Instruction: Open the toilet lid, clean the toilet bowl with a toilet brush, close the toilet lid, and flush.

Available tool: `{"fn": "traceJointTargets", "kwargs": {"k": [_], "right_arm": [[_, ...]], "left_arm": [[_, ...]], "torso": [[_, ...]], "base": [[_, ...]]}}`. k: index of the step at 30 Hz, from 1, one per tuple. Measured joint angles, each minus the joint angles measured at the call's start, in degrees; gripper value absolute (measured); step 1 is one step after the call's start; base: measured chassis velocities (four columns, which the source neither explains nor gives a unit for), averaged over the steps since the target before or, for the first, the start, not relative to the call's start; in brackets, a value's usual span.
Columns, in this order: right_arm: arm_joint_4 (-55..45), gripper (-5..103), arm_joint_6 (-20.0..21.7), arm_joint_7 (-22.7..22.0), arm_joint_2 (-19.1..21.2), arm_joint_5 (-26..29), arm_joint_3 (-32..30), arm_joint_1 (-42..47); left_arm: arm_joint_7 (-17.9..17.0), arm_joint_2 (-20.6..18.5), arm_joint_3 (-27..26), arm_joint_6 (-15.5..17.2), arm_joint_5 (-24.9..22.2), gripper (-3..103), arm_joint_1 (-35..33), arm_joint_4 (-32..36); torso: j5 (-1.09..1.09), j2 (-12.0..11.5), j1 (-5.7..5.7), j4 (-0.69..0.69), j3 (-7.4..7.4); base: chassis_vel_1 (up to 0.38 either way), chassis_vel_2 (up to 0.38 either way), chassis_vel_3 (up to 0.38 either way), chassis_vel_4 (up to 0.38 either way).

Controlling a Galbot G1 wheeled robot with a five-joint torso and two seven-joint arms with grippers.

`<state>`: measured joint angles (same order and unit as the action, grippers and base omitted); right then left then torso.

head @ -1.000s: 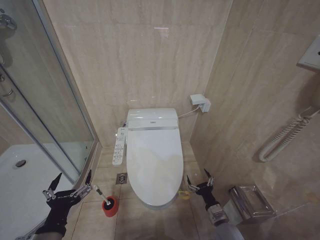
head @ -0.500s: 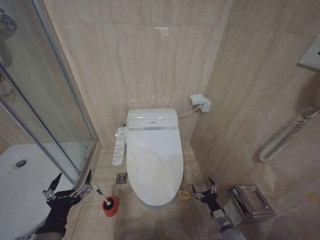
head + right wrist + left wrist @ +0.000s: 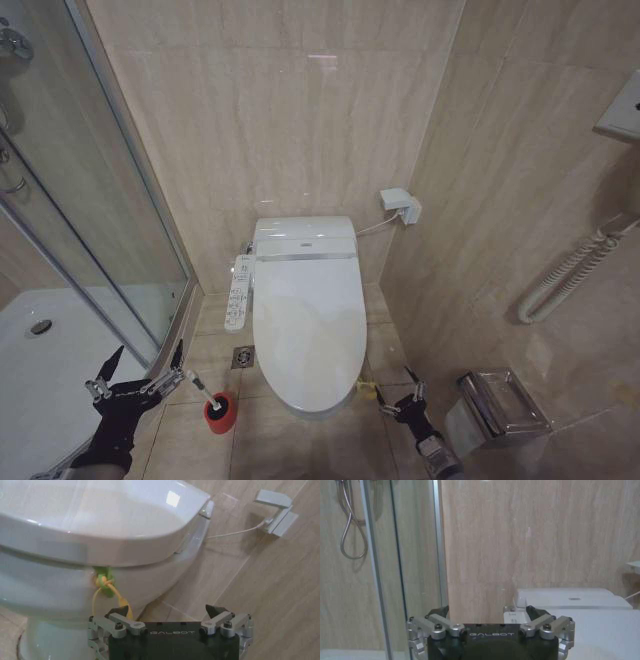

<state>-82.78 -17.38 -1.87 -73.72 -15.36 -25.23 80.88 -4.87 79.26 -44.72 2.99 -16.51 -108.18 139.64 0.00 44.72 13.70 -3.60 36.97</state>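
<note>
Reaching low beside the front right of the toilet, the right gripper (image 3: 398,398) has its fingers (image 3: 214,611) spread wide and holds nothing; in the right wrist view they point at a green-yellow looped band (image 3: 104,582) that hangs from the lid's edge, one tip close to its yellow tail, though contact cannot be told. The large glossy white plastic oval toilet lid (image 3: 307,325) lies shut, flat over the white ceramic toilet bowl (image 3: 60,592), whose inside is covered.

The left gripper (image 3: 138,372) hovers over the tiled floor (image 3: 300,445) near the glass shower door (image 3: 90,230), its fingers (image 3: 177,355) also splayed wide and empty. Just beside its right fingertip stands the toilet brush (image 3: 206,393): a thin white stick handle leaning out of a small red round cup holder (image 3: 221,411) set on the floor, between the shower tray and the toilet's front left. The brush head sits down in that cup, hidden by its rim. A chrome toilet paper holder is mounted on the right wall, near the right arm.
</note>
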Motion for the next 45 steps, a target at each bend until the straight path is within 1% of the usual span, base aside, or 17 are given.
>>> {"fn": "traceJointTargets", "kwargs": {"k": [10,18,21,24,28,38,45], "right_arm": [[2.20,100,0.02,0.23,0.12,-0.49,0.73,-1.68],[-5.32,100,0.52,0.50,5.71,2.71,-1.39,2.09],[-6.09,100,0.36,0.62,6.22,2.77,-1.57,2.98],[-5.75,100,-0.41,0.66,6.03,2.22,-1.33,3.44],[-3.57,100,-1.75,0.48,4.71,0.31,0.22,3.43],[-3.34,100,-1.42,1.04,3.36,-0.89,2.58,2.62],[-0.53,100,-1.74,0.87,2.07,-1.98,2.97,0.96]], "left_arm": [[0.00,0.00,0.00,0.00,0.00,100,0.00,0.00],[0.00,0.00,0.00,0.00,0.00,100,0.00,0.00],[0.00,0.00,0.00,0.00,0.00,100,0.00,0.00],[0.00,0.00,0.00,0.00,0.00,100,0.00,0.00],[0.00,0.00,0.00,0.00,0.00,100,0.00,0.00],[0.00,0.00,0.00,0.00,0.00,100,0.00,0.00],[0.00,0.00,0.00,0.00,0.00,100,0.00,0.00]], "torso": [[0.00,0.00,0.00,0.00,0.00],[-0.01,0.00,0.00,0.00,0.00],[-0.01,0.00,0.00,0.00,0.00],[-0.01,0.00,0.00,-0.01,0.00],[0.00,0.00,0.00,-0.01,0.00],[-0.01,0.00,0.00,0.00,0.00],[-0.01,0.00,0.00,0.00,0.00]], "base": [[0.000,0.000,0.000,0.000],[0.000,0.000,0.000,0.000],[0.000,0.000,0.000,0.000],[0.000,0.000,0.000,0.000],[0.000,0.000,0.000,0.000],[0.000,0.000,0.000,0.000],[0.000,0.000,0.000,0.000]]}}
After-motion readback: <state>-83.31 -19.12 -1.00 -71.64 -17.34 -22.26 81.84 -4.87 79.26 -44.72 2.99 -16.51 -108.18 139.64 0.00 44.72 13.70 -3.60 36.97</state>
